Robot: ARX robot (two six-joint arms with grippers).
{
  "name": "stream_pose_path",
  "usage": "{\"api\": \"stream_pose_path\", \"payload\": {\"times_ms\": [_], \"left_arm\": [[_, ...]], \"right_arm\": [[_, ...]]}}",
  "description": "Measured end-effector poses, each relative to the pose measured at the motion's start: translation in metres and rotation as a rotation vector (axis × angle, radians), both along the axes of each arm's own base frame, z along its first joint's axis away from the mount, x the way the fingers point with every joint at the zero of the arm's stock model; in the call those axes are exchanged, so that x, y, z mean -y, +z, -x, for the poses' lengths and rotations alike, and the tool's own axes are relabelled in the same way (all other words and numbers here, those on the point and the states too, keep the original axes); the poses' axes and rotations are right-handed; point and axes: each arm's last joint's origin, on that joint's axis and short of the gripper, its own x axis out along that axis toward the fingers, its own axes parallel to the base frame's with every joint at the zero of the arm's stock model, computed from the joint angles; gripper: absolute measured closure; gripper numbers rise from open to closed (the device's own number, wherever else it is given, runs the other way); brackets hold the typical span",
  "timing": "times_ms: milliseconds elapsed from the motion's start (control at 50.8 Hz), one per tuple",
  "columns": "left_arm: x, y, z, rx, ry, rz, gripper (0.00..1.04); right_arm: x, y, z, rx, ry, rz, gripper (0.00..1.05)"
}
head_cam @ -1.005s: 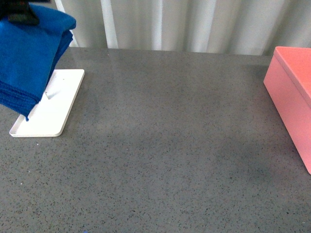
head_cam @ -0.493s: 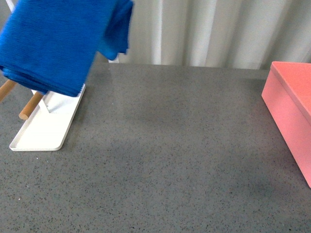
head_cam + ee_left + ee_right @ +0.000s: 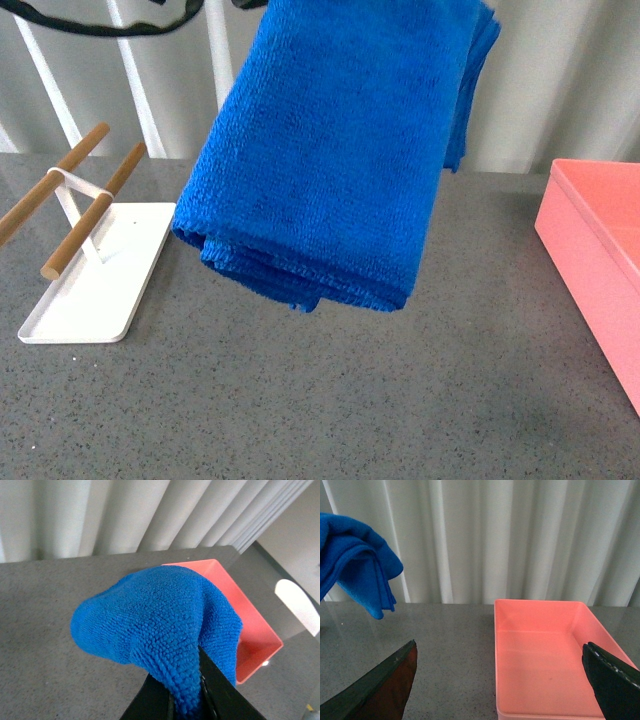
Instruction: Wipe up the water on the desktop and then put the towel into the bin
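The left end effector (image 3: 186, 700) is clamped on the folded towel (image 3: 330, 150), which hangs in the air above the surface (image 3: 300, 400) between the tray (image 3: 100, 275) and the bin (image 3: 590, 260), while the right end effector (image 3: 502, 685) gapes wide, empty.
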Motion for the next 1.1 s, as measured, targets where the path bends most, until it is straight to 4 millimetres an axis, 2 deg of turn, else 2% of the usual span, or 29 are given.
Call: {"api": "stream_pose_path", "payload": {"times_ms": [138,236,276,374,512,690,966,1103], "left_arm": [[0.003,-0.007,-0.003,-0.019,0.024,-0.033,1.00],[0.003,-0.006,-0.003,-0.013,0.023,-0.033,1.00],[0.003,-0.006,-0.003,-0.013,0.022,-0.033,1.00],[0.004,-0.005,-0.003,-0.012,0.020,-0.034,1.00],[0.004,-0.005,-0.003,-0.010,0.021,-0.033,1.00],[0.004,-0.005,-0.003,-0.010,0.020,-0.034,1.00],[0.004,-0.005,-0.003,-0.010,0.020,-0.034,1.00],[0.004,-0.005,-0.003,-0.010,0.020,-0.034,1.00]], "right_arm": [[0.000,0.000,0.000,-0.001,0.000,0.000,0.07],[0.004,-0.002,-0.006,-0.310,0.114,-0.008,0.07],[0.008,-0.003,-0.013,-0.361,0.169,0.019,0.07],[0.018,0.002,-0.028,-0.368,0.291,0.061,0.07],[0.020,0.014,-0.061,-0.331,0.595,0.051,0.07],[0.010,0.012,-0.118,-0.305,0.859,-0.121,0.07],[-0.016,0.005,-0.177,-0.297,0.923,-0.305,0.07],[-0.031,-0.001,-0.199,-0.307,0.960,-0.383,0.07]]}}
